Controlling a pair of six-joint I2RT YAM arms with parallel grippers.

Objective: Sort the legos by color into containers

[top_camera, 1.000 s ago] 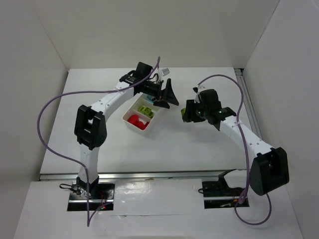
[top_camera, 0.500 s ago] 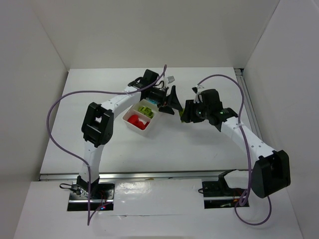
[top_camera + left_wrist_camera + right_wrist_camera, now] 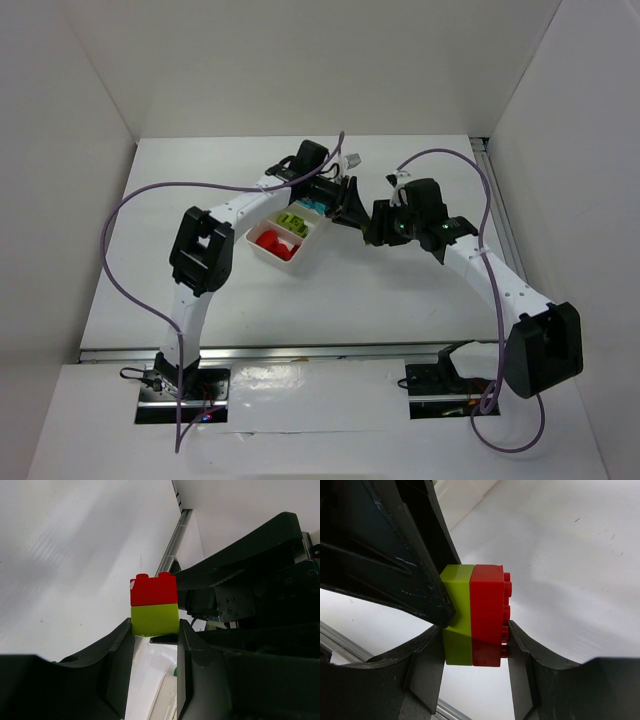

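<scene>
**Fig.: two-brick stack clamped by both grippers, tip to tip, beside the tray.**

The L arm is stretched fwd and bent rightward over the tray (image 3: 276,257), wrist pointed right. The R arm is reached fwd and to the left, wrist pointed left. The L gripper (image 3: 155,636) and R gripper (image 3: 475,632) are met above the table (image 3: 400,300), just right of the tray's far end. A red-on-lime stack (image 3: 154,605) is held off the table between them. Its lime half is pinched by the L fingers (image 3: 122,647). The stack is clenched by the R fingers (image 3: 520,645), one on the lime side and one on the red studs. In the tray, red legos (image 3: 272,242) are seen in the near compartment, lime legos (image 3: 293,220) in the middle, cyan legos (image 3: 313,205) at the far end.
</scene>
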